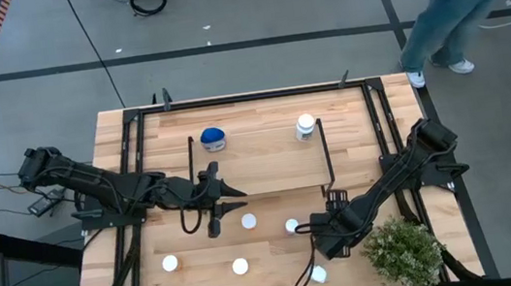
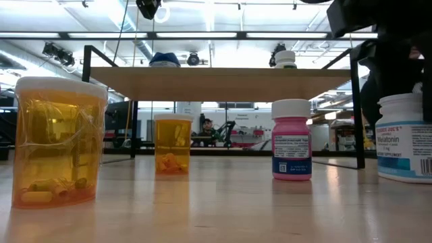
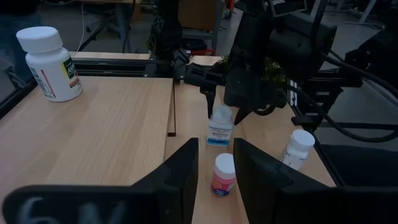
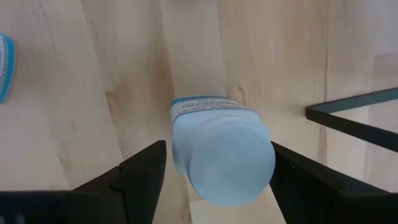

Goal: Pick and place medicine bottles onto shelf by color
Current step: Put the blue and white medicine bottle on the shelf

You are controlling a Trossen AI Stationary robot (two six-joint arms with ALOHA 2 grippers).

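My right gripper (image 4: 217, 146) points down at a white bottle with a blue-edged label (image 4: 221, 155) and is still part open around it; the bottle stands on the table just near of the shelf (image 1: 268, 166). My left gripper (image 3: 216, 152) hovers above the table by the shelf's near edge, narrowly open and holding nothing. A pink bottle (image 3: 222, 174) stands below and beyond its fingertips. On the shelf stand a blue bottle (image 1: 213, 138) and a white bottle (image 1: 305, 127). Three orange bottles (image 2: 57, 142) (image 2: 173, 143) and another white bottle (image 1: 319, 274) stand on the table. My right gripper has the white bottle's cap (image 3: 221, 118) between its two fingers (image 4: 146, 171), one on each side. The fingers come from above, pointing almost straight down. The bottle stands upright with its base on the table.
A bushy green plant (image 1: 406, 251) stands at the near right corner, close to my right arm. The shelf's thin black end frame (image 4: 354, 115) runs just beside the bottle at my right gripper. A person (image 1: 453, 1) walks on the floor beyond the far right corner.
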